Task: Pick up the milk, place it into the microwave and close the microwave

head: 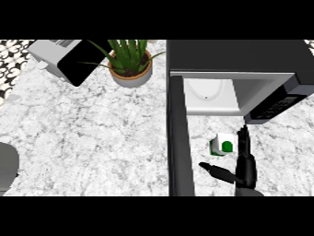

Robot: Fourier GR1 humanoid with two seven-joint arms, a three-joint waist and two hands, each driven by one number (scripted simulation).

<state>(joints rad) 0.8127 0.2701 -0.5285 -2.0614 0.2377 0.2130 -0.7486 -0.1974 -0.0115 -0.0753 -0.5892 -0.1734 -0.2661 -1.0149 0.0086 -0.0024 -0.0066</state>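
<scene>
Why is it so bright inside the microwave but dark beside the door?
In the head view, the microwave has a pale inside that catches the light, while its open door is seen edge-on as a dark strip. The milk and the right robot hand show clearly; no glare hides them, and the counter is lit evenly.

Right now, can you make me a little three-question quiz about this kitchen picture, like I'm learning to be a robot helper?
1. True or false: the microwave door is shut.
2. Where is the milk? A) inside the microwave B) on the counter in front of it C) beside the plant
3. Fill in: the right hand is next to the milk with its fingers ____.

Key: 1 false, the door stands open. 2 B. 3 open, not yet curled round the milk.
</scene>
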